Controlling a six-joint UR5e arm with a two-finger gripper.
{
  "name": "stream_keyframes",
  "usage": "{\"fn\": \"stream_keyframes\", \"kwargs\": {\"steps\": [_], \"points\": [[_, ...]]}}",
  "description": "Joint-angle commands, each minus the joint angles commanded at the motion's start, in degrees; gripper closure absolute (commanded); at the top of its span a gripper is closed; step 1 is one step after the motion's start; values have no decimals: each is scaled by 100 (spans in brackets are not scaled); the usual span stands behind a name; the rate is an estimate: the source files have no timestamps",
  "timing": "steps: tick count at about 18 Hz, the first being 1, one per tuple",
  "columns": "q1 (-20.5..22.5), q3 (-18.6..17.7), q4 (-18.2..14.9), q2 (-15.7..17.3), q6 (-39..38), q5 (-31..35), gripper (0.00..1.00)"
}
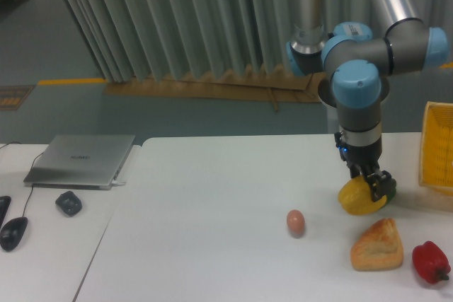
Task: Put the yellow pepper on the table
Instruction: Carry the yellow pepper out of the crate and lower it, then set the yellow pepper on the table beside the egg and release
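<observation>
Gripped between the dark fingers of the gripper [369, 187] is the yellow pepper [357, 199], which is held low over the table [212, 245], toward its right side. Whether the pepper's underside is touching the white surface cannot be told from this view; it is seen very close to it. The gripper is pointed downward from a wrist with light blue caps, and one finger is seen in front of the pepper's right half.

The brown egg [295, 222] is set on the table to the left of the pepper, apart from it. A piece of bread [377, 244], golden and roughly triangular, is laid just in front of the pepper, nearer the camera. The red bell pepper [430, 262] is found to the right of the bread, near the table's right edge. A yellow basket [437, 148] is seen at the right border, cut off by the frame, to the right of the gripper. The green bell pepper is only partly seen; the rest is hidden behind the gripper and its load.

On a separate white desk [49, 245] at the left, a closed grey laptop [81, 161] is placed, with a small dark object [69, 203] in front of it and a black mouse [13, 232] near the left border. Pleated grey curtains [177, 19] are hung behind the tables.
</observation>
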Motion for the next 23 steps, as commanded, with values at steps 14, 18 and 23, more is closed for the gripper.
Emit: {"fn": "stream_keyframes", "kwargs": {"steps": [14,18,23], "points": [[-370,61,185,-246,-502,344,32],[-370,62,185,-238,-484,352,0],[-352,70,185,-229,-449,335,0]]}}
